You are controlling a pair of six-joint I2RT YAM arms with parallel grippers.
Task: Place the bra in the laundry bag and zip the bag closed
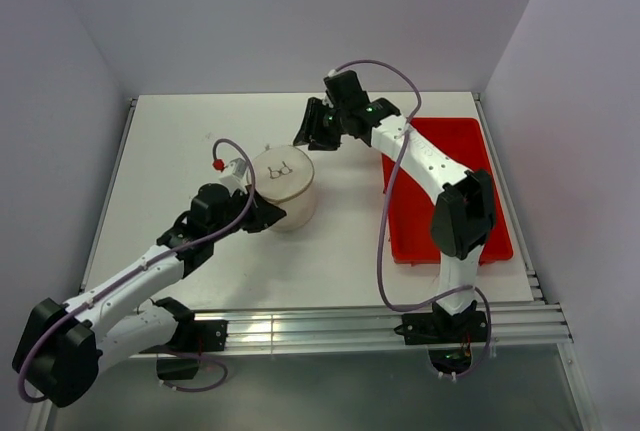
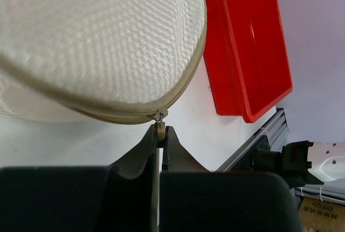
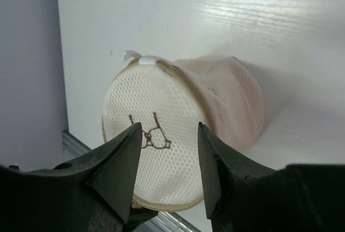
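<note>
From the top camera, the laundry bag (image 1: 283, 187) stands on the white table (image 1: 180, 141), near its middle, with its round printed face turned up. The left gripper (image 1: 268, 215) touches the bag's near left side. The right gripper (image 1: 308, 132) hangs just beyond the bag's far right edge, apart from it. A red tray (image 1: 470, 141) lies at the right side of the table, partly under the right arm.

In the left wrist camera, the left gripper (image 2: 160, 135) has its fingers (image 2: 145, 154) pinched together on the zip pull (image 2: 160, 128), a small pale tab hanging from the slider on the bag's beige zip band. The mesh bag (image 2: 108, 38) fills the upper left, and the red tray (image 2: 248, 43) sits beyond it.

In the right wrist camera, the right gripper (image 3: 168, 135) has its jaws apart with nothing between them, and the bag (image 3: 161, 108) sits beyond them on the table. The bra (image 3: 229, 100) is inside the bag, showing as a peach tint through the mesh side wall.
</note>
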